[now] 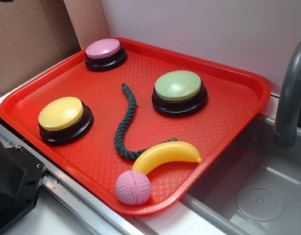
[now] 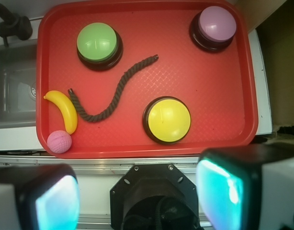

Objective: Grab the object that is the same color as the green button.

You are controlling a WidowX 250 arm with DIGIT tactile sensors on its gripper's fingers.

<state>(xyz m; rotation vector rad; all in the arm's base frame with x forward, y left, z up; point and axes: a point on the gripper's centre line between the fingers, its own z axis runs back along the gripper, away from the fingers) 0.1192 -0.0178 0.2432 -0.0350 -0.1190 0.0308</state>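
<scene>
A dark green twisted rope [image 1: 126, 122] lies in an S-curve in the middle of the red tray [image 1: 229, 122]; it also shows in the wrist view [image 2: 116, 93]. Its near end touches the yellow banana [image 1: 166, 154]. The green button [image 1: 179, 90] stands to the rope's right on the tray, and at top left in the wrist view [image 2: 98, 44]. My gripper [image 2: 140, 196] hangs high above the tray's edge, outside the tray, with its pads [image 2: 56, 203] wide apart and nothing between them. It is out of sight in the exterior view.
A yellow button [image 1: 63, 117] and a pink button [image 1: 105, 52] also stand on the tray. A pink ball [image 1: 133, 187] lies at the tray's near corner by the banana. A steel sink [image 1: 258, 196] with a grey faucet [image 1: 290, 98] lies to the right. Cardboard [image 1: 28, 39] stands behind.
</scene>
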